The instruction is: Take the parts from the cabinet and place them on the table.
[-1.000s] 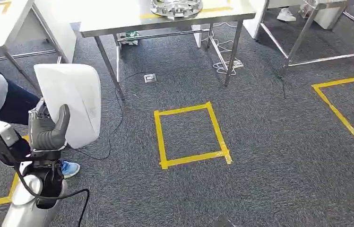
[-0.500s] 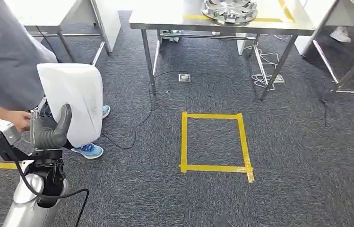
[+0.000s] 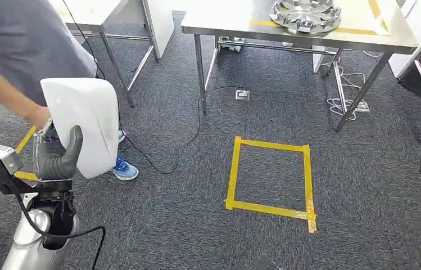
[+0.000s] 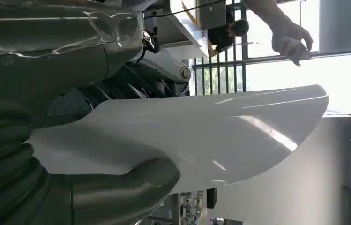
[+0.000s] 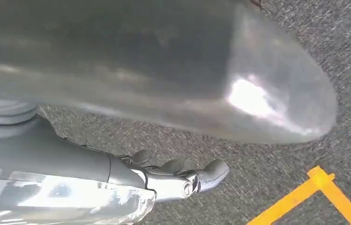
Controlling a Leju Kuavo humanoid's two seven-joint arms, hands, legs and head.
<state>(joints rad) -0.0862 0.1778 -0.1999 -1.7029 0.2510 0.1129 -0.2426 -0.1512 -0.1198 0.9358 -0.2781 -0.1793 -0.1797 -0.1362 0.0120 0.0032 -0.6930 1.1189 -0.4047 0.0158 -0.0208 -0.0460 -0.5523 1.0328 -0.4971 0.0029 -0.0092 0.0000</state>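
Head view: left hand [image 3: 56, 154] clutches the curved white plastic panel [image 3: 84, 121], carrying it; right hand [image 5: 182, 176] hangs loose, empty. Next, reach the steel table [image 3: 236, 22].

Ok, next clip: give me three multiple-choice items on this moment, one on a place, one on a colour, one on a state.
1. Where is the silver wheel cover?
A. on the metal table
B. on the carpet
C. in the left hand

2. What colour is the tape square on the carpet?
A. red
B. yellow
C. blue

3. What is the left hand doing?
A. hanging empty
B. holding a white panel
C. resting on the table

Answers:
1 A: the wheel cover lies on the metal table at the far end.
2 B: the tape square is yellow against the grey carpet.
3 B: the left hand grips the white panel, thumb across its front; the left wrist view shows the same grip.
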